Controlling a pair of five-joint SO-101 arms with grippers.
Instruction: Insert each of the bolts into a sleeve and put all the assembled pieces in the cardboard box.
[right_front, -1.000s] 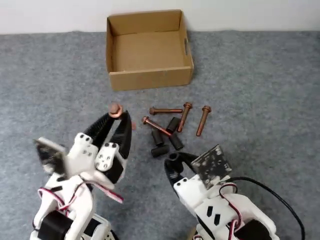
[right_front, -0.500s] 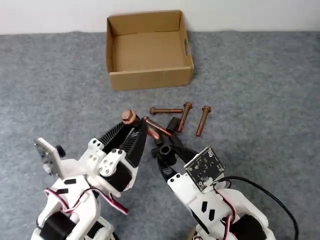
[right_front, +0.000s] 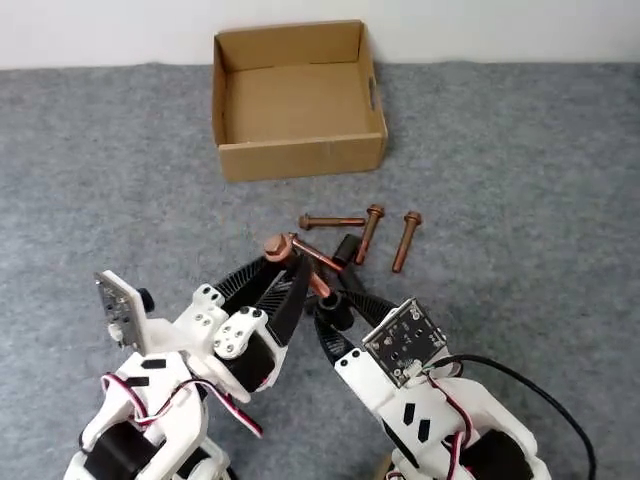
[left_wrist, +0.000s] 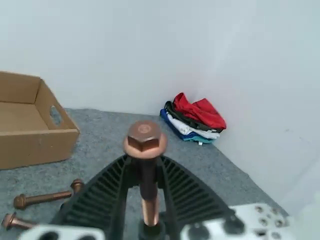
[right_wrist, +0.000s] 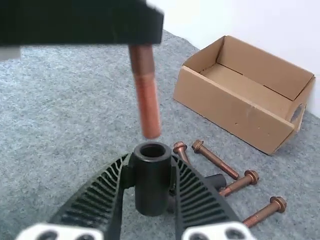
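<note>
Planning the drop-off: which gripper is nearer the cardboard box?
Left. The left gripper, holding a bolt, is closer to the cardboard box; the right gripper, holding a sleeve, sits farther back from it.

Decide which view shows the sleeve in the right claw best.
Right wrist view: the sleeve stands upright in the right claw, mouth open below the bolt. High view: a dark stub. Left wrist view: its rim.
</note>
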